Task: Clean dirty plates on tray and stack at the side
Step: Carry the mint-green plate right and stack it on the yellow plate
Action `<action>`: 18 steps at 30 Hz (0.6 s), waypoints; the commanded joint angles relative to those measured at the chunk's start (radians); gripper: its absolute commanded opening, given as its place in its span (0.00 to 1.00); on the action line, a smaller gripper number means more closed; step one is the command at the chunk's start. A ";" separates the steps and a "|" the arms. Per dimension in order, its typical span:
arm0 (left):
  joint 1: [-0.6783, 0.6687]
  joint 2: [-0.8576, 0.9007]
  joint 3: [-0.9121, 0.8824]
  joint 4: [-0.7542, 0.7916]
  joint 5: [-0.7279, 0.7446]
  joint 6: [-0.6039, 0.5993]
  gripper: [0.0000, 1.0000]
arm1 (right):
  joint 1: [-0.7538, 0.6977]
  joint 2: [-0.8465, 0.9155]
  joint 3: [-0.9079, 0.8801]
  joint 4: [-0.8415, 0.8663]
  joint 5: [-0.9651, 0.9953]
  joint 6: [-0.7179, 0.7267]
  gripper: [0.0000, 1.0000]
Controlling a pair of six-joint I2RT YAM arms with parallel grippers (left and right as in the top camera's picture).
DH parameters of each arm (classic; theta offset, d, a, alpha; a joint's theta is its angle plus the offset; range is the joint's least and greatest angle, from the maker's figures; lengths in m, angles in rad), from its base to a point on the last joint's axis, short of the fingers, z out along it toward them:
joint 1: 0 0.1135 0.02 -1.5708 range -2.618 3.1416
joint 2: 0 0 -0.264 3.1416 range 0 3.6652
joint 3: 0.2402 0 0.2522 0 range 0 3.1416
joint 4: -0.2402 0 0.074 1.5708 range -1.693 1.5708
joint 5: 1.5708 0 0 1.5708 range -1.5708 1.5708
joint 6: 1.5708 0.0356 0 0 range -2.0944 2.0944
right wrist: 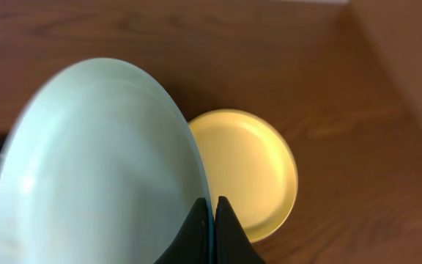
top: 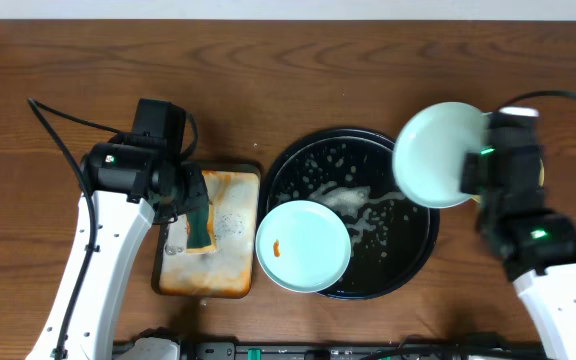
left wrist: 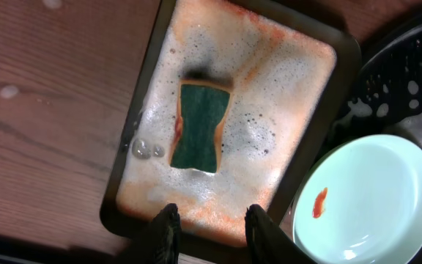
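Foam streaks the black tray in the overhead view. A smeared plate, pale green with an orange mark, lies across the tray's lower left rim. Over the tray's upper right edge the right gripper holds a raised plate, also pale green, tilted. Left of the black tray, the left gripper hangs over an orange tray that holds a sponge.

From the left wrist, the left gripper has its fingers apart with nothing between them. The sponge lies flat in the foamy orange tray. The smeared plate overlaps the black tray.

From the right wrist, the right gripper is pinched tight on the rim of the raised plate. A yellow plate rests on the wooden table behind it.
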 commanded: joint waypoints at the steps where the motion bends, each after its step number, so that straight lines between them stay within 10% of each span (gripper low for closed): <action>1: 0.006 -0.008 -0.004 -0.002 -0.002 0.006 0.31 | -0.225 0.028 0.016 0.001 -0.283 0.100 0.01; 9: 0.006 -0.008 -0.004 0.008 -0.002 0.006 0.32 | -0.597 0.222 0.016 0.050 -0.376 0.213 0.01; 18: 0.006 -0.008 -0.004 0.011 -0.002 0.006 0.32 | -0.681 0.455 0.016 0.257 -0.492 0.216 0.01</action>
